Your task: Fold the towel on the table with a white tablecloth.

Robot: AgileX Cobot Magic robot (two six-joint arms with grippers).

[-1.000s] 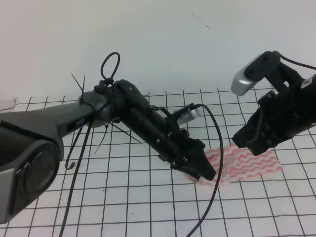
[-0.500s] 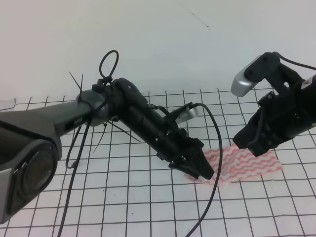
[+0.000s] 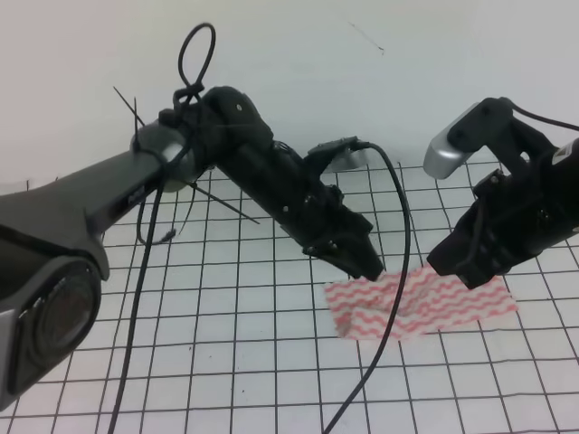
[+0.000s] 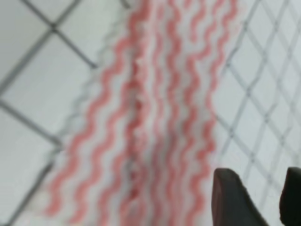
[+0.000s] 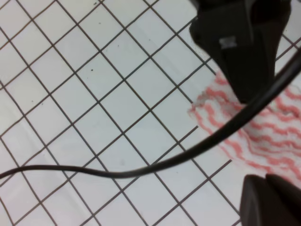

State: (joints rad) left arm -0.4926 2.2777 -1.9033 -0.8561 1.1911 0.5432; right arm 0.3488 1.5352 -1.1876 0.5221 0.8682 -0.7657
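Observation:
The towel (image 3: 412,306), white with pink-red wavy stripes, lies flat as a narrow strip on the white tablecloth (image 3: 226,362) covering the table. My left gripper (image 3: 369,268) hangs in the air just above and behind the towel's left end. In the left wrist view its dark fingertips (image 4: 230,197) stand a little apart over the blurred towel (image 4: 155,117), with nothing between them. My right gripper (image 3: 455,271) hovers over the towel's right part. Its fingertips (image 5: 268,200) stand wide apart and empty beside the towel (image 5: 268,125).
A black cable (image 3: 398,262) hangs from the left arm and drapes across the towel to the front edge. It also crosses the right wrist view as a dark cable (image 5: 141,169). A bare white wall (image 3: 362,81) stands behind the table.
My left arm has risen and drawn back to the upper left, off the towel's left end, which now lies uncovered and flat. The right arm has stayed put.

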